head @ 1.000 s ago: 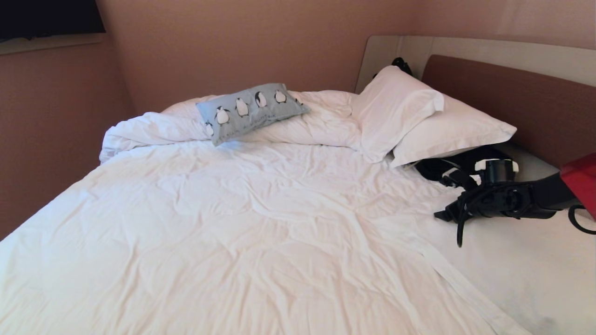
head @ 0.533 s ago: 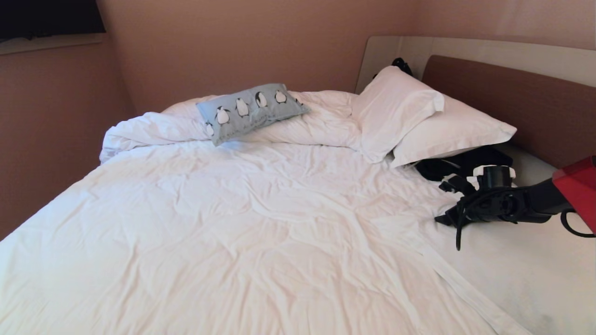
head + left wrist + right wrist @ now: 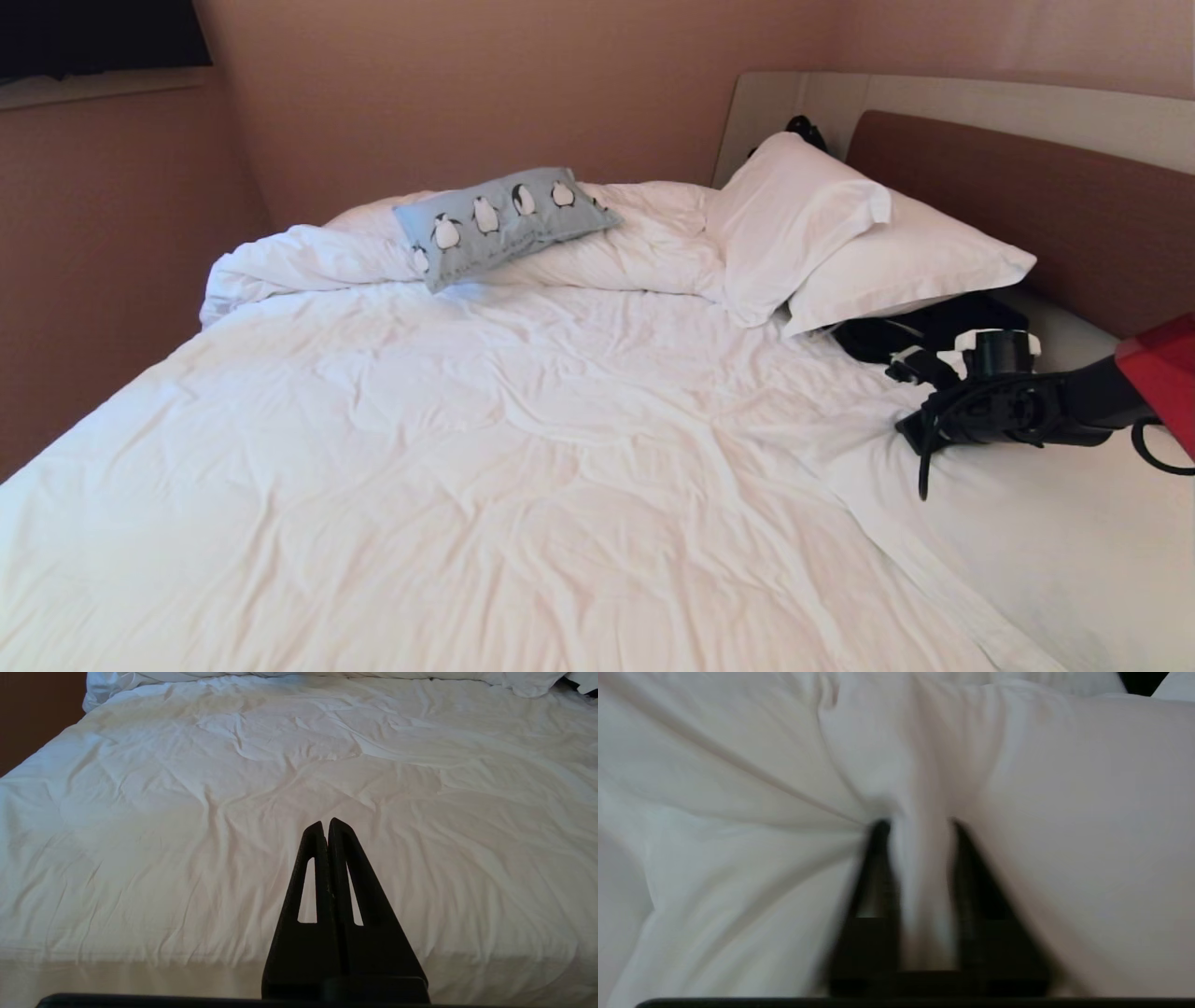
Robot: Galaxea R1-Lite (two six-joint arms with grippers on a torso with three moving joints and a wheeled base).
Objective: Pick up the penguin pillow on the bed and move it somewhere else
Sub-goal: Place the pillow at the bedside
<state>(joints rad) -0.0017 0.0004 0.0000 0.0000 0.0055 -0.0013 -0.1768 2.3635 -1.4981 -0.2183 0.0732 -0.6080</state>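
While the right jaws (image 3: 917, 826) pinch a white duvet fold (image 3: 920, 858), the cloth is drawn toward them.
Penguin pillow (image 3: 504, 224) lies well beyond them across the bed (image 3: 523, 448), ungrasped; left jaws (image 3: 327, 826) closed, empty.

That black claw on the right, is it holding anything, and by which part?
Yes: the right gripper has pinched a fold of the bed's white duvet near the white pillows. The penguin pillow lies untouched.
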